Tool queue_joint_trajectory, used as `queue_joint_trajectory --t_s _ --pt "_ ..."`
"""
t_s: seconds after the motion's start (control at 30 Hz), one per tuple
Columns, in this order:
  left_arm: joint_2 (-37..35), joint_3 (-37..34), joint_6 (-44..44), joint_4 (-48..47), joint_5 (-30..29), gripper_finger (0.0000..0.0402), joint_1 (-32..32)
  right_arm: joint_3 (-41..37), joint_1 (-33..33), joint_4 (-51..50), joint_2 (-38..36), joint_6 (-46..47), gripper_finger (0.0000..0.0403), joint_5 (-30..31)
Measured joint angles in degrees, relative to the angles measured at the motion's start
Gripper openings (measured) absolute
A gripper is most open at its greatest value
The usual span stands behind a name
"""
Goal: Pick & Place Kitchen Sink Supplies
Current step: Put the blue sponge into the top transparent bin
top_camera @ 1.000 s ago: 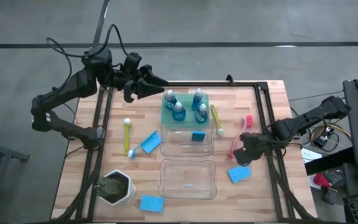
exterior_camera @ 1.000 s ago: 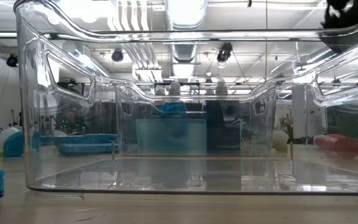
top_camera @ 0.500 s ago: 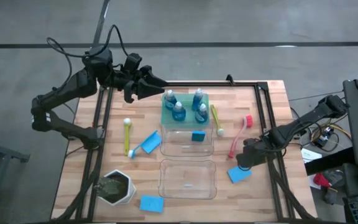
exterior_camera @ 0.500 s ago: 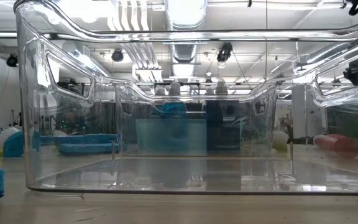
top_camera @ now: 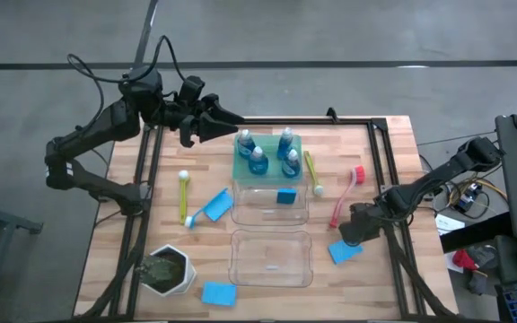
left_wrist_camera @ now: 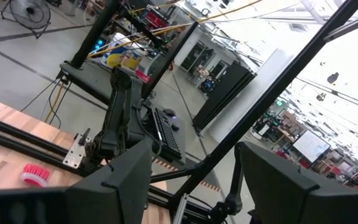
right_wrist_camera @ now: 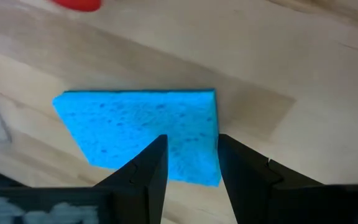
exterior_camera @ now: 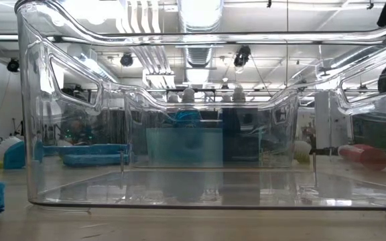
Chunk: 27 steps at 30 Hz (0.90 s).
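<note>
Sponge (right_wrist_camera: 143, 135) directly beneath right end effector (right_wrist_camera: 191, 163), fingers parted above it.

Pale matt wood-plank table (top_camera: 393, 152), glossy clear plastic bins (top_camera: 270, 257), porous matt blue sponge (right_wrist_camera: 142, 130), translucent green tray (top_camera: 238, 166).

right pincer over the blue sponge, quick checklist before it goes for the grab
1. Right pincer lined up above the blue sponge: ok, its fingers straddle the sponge's near edge.
2. Fingers parted: ok, a gap shows between them.
3. Gap wide enough for the sponge: cannot tell.
4. Sponge lying flat on the table: ok.
5. Pink-red brush out of the way: ok, it lies beside the sponge, apart from it.
6. Left pincer out of the way: ok, it hovers open at the table's far edge.
</note>
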Motion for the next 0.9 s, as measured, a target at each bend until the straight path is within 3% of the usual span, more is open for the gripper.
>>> queue_joint_trajectory --t_s 0.27,0.6,0.9 --pt "0.0 0.0 -0.3 0.0 0.0 0.0236 0.0 -1.8 0.0 1.4 -0.1 0.1 0.0131 0.0" --pt "1.1 0.0 0.0 0.0 0.0 0.0236 0.0 -0.6 0.0 1.3 0.0 -1.5 0.0020 3.3" --pt "2.9 0.0 0.0 -0.1 0.0 0.0236 0.0 3.1 0.0 -0.6 0.0 -3.1 0.0009 5.0"
